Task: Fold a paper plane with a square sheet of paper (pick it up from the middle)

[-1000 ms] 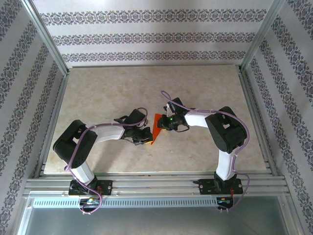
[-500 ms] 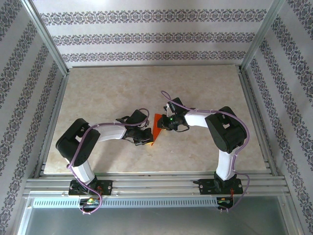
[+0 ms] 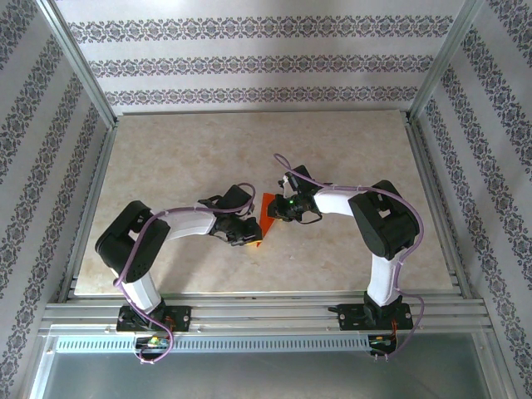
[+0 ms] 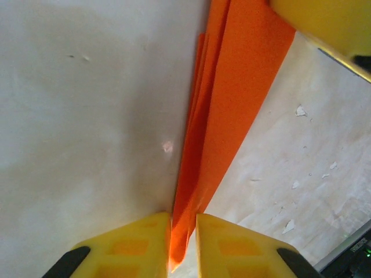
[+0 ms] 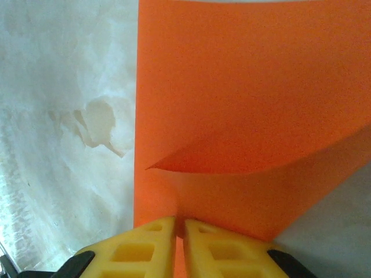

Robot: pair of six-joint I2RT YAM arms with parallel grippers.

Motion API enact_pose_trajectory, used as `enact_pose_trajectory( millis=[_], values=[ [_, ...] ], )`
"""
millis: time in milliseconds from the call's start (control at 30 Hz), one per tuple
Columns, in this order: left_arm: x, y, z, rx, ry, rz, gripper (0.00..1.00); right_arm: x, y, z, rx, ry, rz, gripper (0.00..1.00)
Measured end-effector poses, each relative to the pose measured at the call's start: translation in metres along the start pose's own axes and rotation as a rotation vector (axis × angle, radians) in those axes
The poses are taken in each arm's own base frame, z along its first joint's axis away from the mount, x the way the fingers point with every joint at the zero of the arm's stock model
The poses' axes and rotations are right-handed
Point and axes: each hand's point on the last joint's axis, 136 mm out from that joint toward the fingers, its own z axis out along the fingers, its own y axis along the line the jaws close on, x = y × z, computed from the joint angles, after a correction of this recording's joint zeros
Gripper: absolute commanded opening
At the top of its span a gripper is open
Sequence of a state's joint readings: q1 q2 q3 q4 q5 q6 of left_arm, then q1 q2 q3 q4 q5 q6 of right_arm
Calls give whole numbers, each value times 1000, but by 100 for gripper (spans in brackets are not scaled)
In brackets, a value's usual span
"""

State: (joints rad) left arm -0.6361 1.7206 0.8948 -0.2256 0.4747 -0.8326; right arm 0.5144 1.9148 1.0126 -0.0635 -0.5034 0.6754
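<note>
Item: the square sheet of paper [image 4: 232,104], already creased into a narrow layered shape, lies on the bench [image 4: 87,116] between the two sets of fingers. Judged very light, limp and easily crumpled or torn, with smooth faces likely to slip. Best taken at a folded edge, where the layers stack.

Left fingers [image 4: 159,243]: narrowly parted, with the paper's pointed end in the gap and pale bench showing beside it. The hold appears loose.

Right fingers [image 5: 162,243]: almost closed, pinching the sheet's near edge, with a flap curling just beyond.
</note>
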Motion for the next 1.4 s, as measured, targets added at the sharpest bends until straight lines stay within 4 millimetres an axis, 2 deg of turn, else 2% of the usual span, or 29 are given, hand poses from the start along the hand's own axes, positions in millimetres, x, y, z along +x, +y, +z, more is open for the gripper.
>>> enact_pose_trajectory(
  millis=[133, 267, 433, 733, 1400],
  values=[
    [-7, -9, -22, -12, -54, 33, 24, 0, 0, 0, 2, 3, 2, 18],
    [-18, -27, -35, 27, -108, 65, 19, 0, 0, 0, 2, 7, 6, 18],
    [-25, -34, -22, 60, -97, 70, 11, 0, 0, 0, 3, 9, 7, 18],
    [-23, -22, 7, 44, -36, 41, 7, 0, -1, 1, 4, 15, 11, 18],
    [-16, -13, 16, 20, -28, 44, 6, 0, -1, 1, 5, 19, 18, 18]
  ],
)
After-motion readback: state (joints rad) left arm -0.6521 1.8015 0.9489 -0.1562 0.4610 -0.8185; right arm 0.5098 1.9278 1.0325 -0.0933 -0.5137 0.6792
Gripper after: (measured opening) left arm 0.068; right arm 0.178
